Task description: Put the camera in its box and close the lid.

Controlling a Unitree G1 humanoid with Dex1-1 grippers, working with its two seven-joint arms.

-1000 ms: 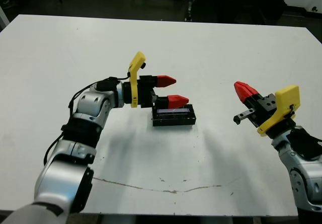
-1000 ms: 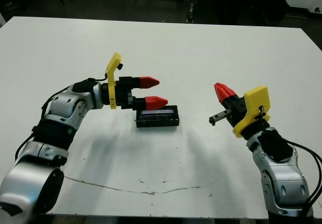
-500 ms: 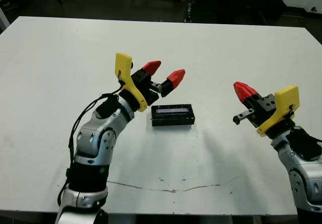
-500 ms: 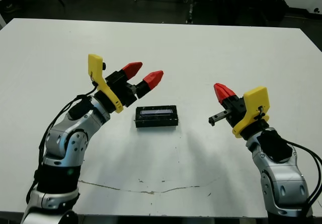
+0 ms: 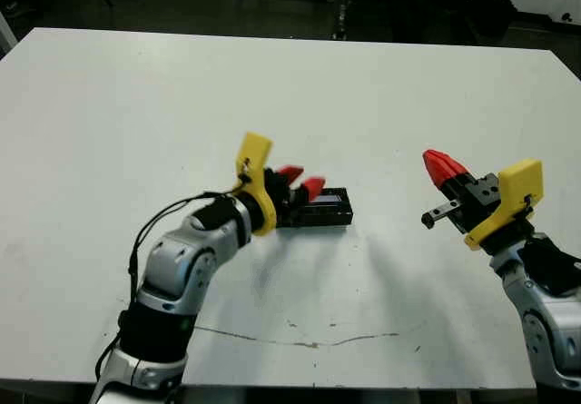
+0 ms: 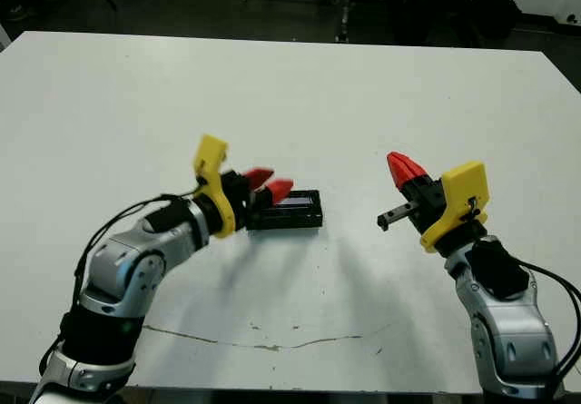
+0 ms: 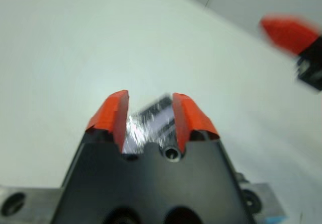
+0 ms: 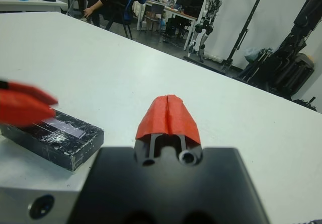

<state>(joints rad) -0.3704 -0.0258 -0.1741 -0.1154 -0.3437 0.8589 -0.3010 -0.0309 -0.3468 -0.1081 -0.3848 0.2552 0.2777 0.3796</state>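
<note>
Box (image 5: pixel 316 210): mid-table, lid (image 8: pixel 63 127) seated on top, glossy, pale streak. Camera not visible, presumably inside.
Left gripper (image 5: pixel 300 183): fingers apart, tips at box's left end, above it; contact unclear.
Right gripper (image 5: pixel 439 163): fingers pressed together, empty, well right of box.
Handling, judged: small, light, rigid; glossy top slippery, likely slides on table. Hold by long side walls; press lid flat from above.

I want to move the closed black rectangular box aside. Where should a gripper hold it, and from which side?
Grip the closed black rectangular box across its short width, one finger on each long side wall, coming down from above. It lies flat with its glossy lid up, its long sides probably the only graspable faces, with the left gripper at its left end.
</note>
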